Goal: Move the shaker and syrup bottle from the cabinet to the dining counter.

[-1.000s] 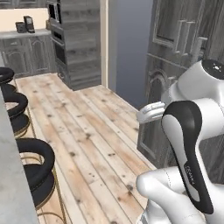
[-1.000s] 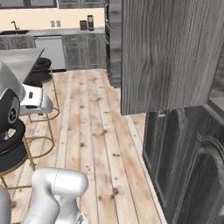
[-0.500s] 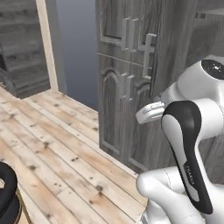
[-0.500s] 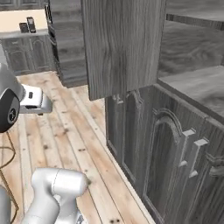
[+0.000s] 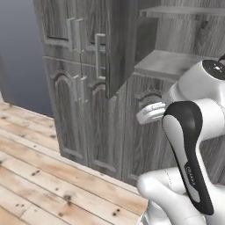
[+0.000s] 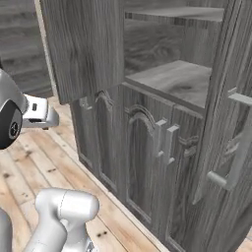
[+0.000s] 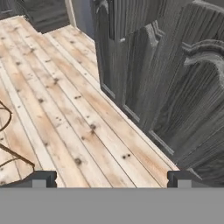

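My base has swung round to face the cabinet [image 6: 147, 142], upper door open. Approach step; my fingers [image 7: 39, 178] spread empty. Next: reach its shelf [image 6: 177, 81].

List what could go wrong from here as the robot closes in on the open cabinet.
1. The open upper door of the cabinet juts out toward the arm; the raised arm could clip it on the way to the shelf.
2. The visible shelf surface looks bare; neither the shaker nor the syrup bottle can be made out, so a reach may need better positioning first.
3. The gripper is open and points at the wood floor, so it needs a large reorientation beside the doors.
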Tool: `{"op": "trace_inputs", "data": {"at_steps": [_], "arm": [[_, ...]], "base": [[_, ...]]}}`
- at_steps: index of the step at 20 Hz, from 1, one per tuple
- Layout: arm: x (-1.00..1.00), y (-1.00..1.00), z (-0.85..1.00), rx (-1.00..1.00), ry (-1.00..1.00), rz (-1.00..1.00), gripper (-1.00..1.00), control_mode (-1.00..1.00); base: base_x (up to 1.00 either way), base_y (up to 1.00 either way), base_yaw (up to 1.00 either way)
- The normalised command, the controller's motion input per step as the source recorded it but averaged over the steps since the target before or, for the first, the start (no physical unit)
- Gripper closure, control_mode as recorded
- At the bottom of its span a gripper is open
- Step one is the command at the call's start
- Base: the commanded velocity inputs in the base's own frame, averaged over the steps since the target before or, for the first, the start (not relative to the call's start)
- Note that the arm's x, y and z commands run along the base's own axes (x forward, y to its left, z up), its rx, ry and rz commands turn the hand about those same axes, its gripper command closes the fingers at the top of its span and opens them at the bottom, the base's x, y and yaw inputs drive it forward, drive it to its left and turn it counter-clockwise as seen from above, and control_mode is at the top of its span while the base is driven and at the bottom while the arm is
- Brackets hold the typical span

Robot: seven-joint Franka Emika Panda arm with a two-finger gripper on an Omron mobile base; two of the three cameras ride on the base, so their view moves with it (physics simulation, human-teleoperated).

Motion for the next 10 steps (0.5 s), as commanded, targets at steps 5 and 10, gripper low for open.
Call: {"op": "trace_inputs", "data": {"at_steps": [5,10], "arm": [[0.00,0.00,0.00,0.00,0.00,0.00,-1.00,1.00],[0.00,0.00,0.00,0.00,0.00,0.00,-1.00,1.00]], "base": [[-0.01,-0.21,-0.53],[0.05,-0.05,-0.54]]}}
